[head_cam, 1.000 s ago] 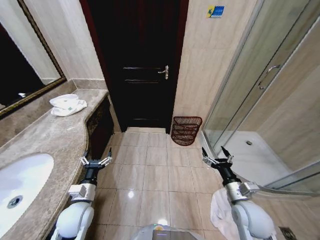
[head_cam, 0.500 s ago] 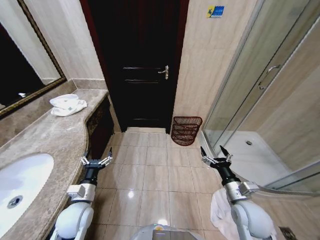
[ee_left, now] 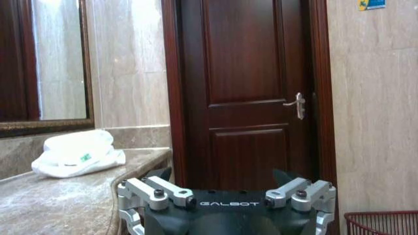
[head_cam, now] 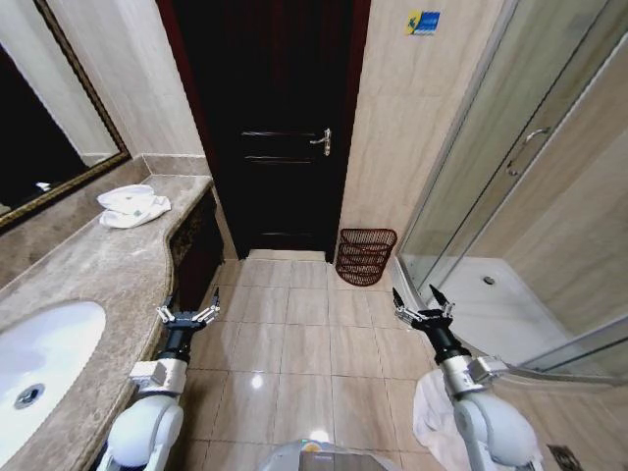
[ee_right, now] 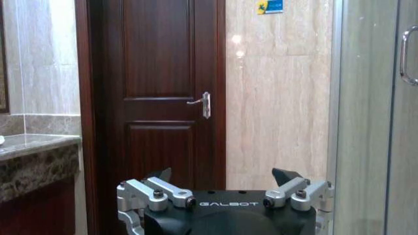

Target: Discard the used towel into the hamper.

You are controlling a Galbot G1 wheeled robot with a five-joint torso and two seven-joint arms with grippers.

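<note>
Towel (head_cam: 132, 206) on the far end of the tabletop (head_cam: 88, 275), bunched white beside the mirror, untouched and in the same spot as a second ago; also visible from the left wrist as a white heap (ee_left: 77, 159) on the marble. Hamper (head_cam: 365, 255) on the floor by the door (head_cam: 275, 128), against the tiled wall just beside the shower glass (head_cam: 510, 177), well apart from the towel. Almost nothing changed: right gripper (head_cam: 423, 302) crept a little left over the last second, left gripper (head_cam: 187, 315) practically as before, camera steady. Judged from that, task barely begun, no reach toward the towel yet. Jaws on both sides spread wide apart, holding nothing and touching nothing, held at about counter height. Same wide gape confirmed close up at the left gripper (ee_left: 227, 188) and at the right gripper (ee_right: 223, 186).
</note>
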